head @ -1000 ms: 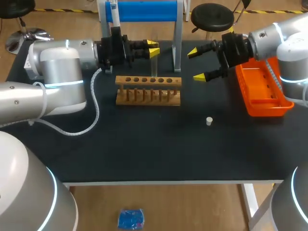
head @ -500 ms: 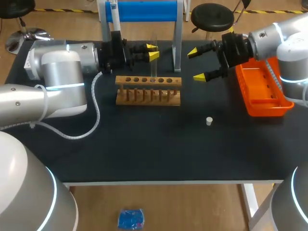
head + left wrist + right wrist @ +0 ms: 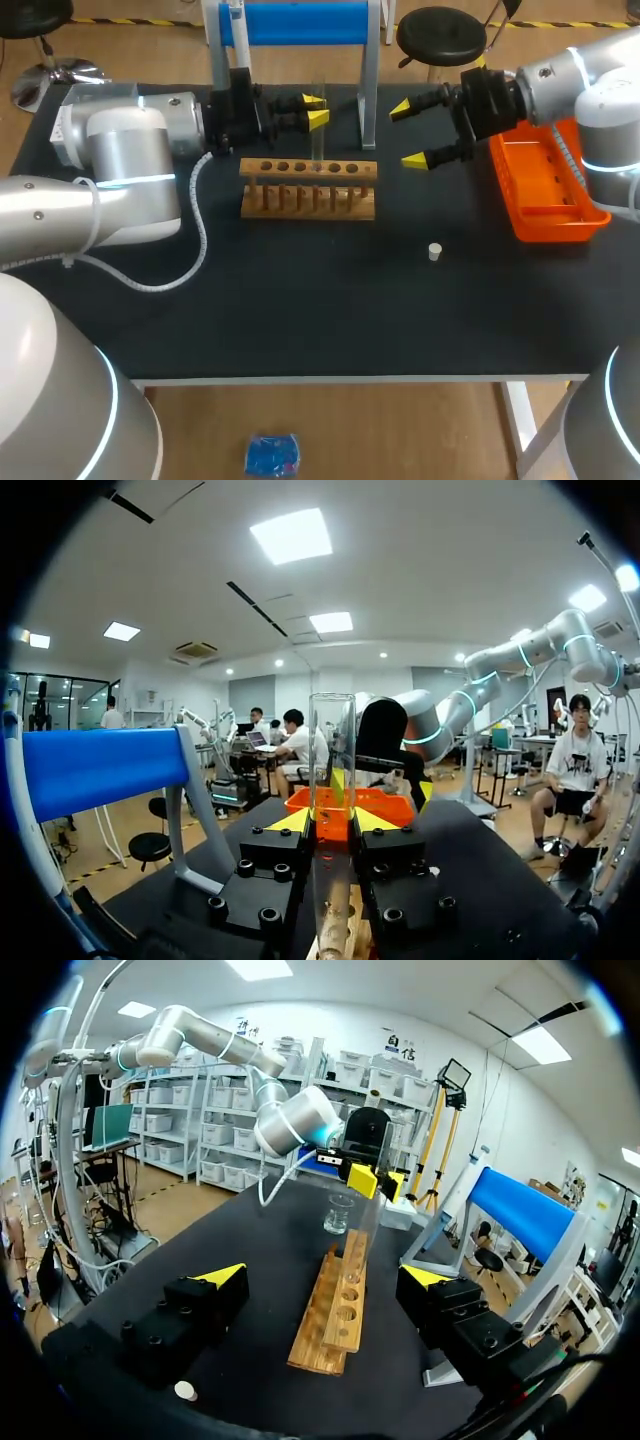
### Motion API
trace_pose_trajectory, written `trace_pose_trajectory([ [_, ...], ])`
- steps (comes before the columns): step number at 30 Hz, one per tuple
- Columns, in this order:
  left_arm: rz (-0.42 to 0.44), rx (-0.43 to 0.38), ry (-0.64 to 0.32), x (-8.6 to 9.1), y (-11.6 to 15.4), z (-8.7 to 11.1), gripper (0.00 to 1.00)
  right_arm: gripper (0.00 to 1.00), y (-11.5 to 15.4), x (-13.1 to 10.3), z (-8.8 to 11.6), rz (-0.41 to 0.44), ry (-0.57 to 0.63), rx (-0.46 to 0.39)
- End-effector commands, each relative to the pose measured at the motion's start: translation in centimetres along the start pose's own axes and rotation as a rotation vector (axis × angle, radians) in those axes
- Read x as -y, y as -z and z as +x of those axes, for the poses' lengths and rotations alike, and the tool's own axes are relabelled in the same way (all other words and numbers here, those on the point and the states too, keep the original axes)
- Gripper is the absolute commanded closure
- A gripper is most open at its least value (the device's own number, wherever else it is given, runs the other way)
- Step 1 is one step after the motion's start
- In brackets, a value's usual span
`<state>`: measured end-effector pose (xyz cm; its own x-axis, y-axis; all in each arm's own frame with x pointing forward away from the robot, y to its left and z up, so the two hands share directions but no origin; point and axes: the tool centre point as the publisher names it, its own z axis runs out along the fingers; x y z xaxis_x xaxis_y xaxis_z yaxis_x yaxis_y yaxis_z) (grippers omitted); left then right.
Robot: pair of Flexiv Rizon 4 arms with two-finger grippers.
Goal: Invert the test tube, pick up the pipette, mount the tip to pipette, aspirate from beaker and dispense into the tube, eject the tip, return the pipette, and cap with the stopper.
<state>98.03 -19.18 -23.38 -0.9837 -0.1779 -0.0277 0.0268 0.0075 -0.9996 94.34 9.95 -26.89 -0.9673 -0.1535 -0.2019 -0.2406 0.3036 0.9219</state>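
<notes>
My left gripper (image 3: 312, 108) is shut on a clear test tube (image 3: 320, 130), which stands upright over the wooden rack (image 3: 308, 188). The tube's lower end is at the rack's top. In the left wrist view the tube (image 3: 332, 742) rises between the yellow fingertips of the gripper (image 3: 332, 822). My right gripper (image 3: 412, 134) hangs open to the right of the rack with nothing in it. In the right wrist view that gripper (image 3: 325, 1280) looks along the rack (image 3: 335, 1308) to a small glass beaker (image 3: 338, 1215) at the far end. A white stopper (image 3: 434, 251) lies on the black table.
An orange tray (image 3: 548, 205) sits at the table's right edge, under my right arm. A blue and white stand (image 3: 300, 22) is at the back, behind the rack. Its metal leg (image 3: 369, 75) is between the two grippers.
My left wrist has turned and drawn back a little. The tube now stands a little lower over the rack. My right arm has not moved.
</notes>
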Motion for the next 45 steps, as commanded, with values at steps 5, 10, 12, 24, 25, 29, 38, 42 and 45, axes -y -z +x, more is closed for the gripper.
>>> trace_pose_trajectory([
  [5, 0.012, 0.000, -0.013, -0.5, -0.3, -0.3, 1.00, 0.00, 0.0, 0.0, 0.0, 0.001, 0.001, 0.000],
  [10, 0.015, 0.006, -0.028, -0.6, -0.4, -0.3, 1.00, 0.00, 0.0, 0.0, 0.0, 0.001, 0.001, 0.000],
  [12, 0.010, 0.005, -0.027, -0.6, -0.4, -0.3, 1.00, 0.00, 0.0, 0.0, 0.0, 0.001, 0.001, 0.000],
  [24, -0.006, 0.010, -0.019, -1.4, -0.2, -0.4, 1.00, 0.00, 0.0, 0.0, 0.0, 0.001, 0.001, 0.000],
  [25, -0.007, 0.011, -0.018, -1.4, -0.2, -0.4, 1.00, 0.00, 0.0, 0.0, 0.0, 0.001, 0.001, 0.000],
  [29, -0.029, 0.011, -0.015, -1.9, -0.1, -0.5, 1.00, 0.00, 0.0, 0.0, 0.0, 0.001, 0.001, 0.000],
  [38, -0.104, -0.008, -0.035, -2.6, -0.1, -0.7, 1.00, 0.00, 0.0, 0.0, 0.0, 0.001, 0.001, 0.000],
  [42, -0.129, -0.014, -0.038, -3.0, -0.1, -0.8, 1.00, 0.00, 0.0, 0.0, 0.0, 0.001, 0.001, 0.000],
  [45, -0.147, -0.019, -0.040, -3.2, -0.1, -0.9, 1.00, 0.00, 0.0, 0.0, 0.0, 0.001, 0.001, 0.000],
])
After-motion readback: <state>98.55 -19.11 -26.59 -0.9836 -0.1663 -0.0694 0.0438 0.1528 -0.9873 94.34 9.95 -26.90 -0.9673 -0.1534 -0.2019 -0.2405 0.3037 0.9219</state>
